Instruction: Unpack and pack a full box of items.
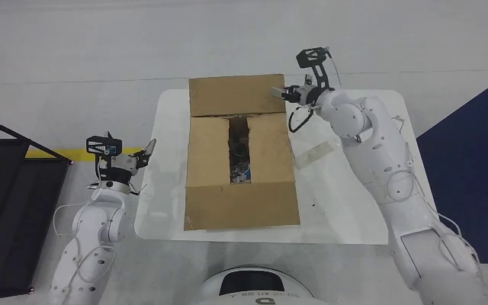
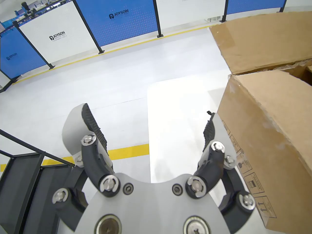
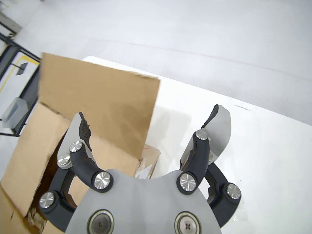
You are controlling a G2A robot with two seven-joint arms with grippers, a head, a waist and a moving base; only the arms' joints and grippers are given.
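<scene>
Box [image 1: 242,164] sits centred on bench [image 1: 351,206], long axis running away from robot, side flaps nearly shut; R jaws, wide open & empty, hang at its far-right corner, closer than L jaws, also open & empty, off bench's left edge.

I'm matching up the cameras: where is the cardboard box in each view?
Top view: cardboard box at the centre of the white table.
Left wrist view: box beside the open left pincer.
Right wrist view: box just beyond the open right pincer.
Shared landmark: its opened far flap.
</scene>
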